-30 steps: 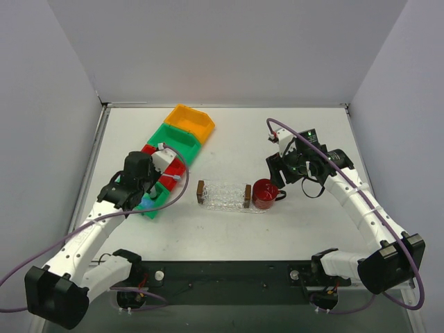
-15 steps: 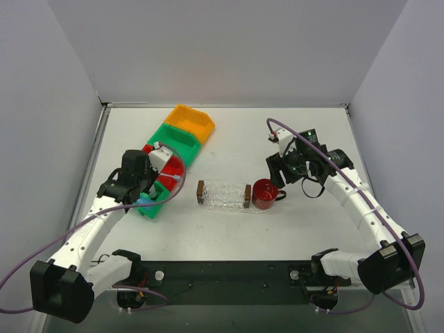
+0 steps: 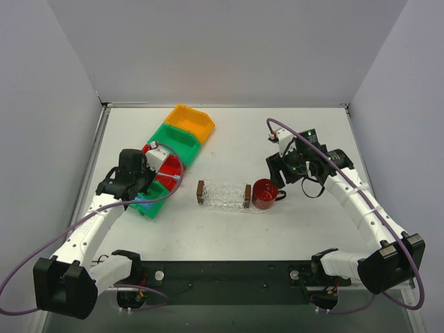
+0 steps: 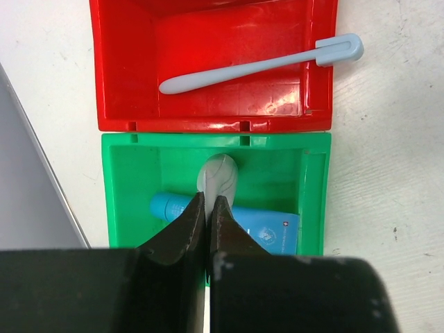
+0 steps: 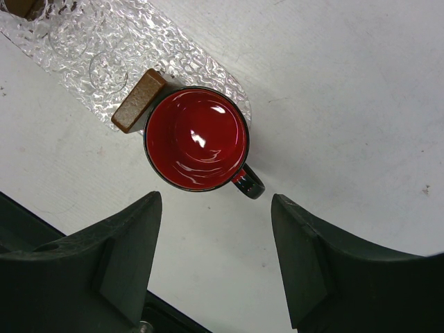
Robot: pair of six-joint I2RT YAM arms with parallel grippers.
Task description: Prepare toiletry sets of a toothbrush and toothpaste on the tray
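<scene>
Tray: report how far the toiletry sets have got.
Done: nothing; the clear tray holds no toothbrush or toothpaste. In hand: nothing; the left gripper, jaws shut, is above the silver-grey tube in the green bin. Left: both tubes in that bin and the toothbrush in the red bin. The right gripper hangs open over the red mug.

Left end effector (image 4: 208, 202) pinched closed; right end effector (image 5: 215, 200) spread wide.
</scene>
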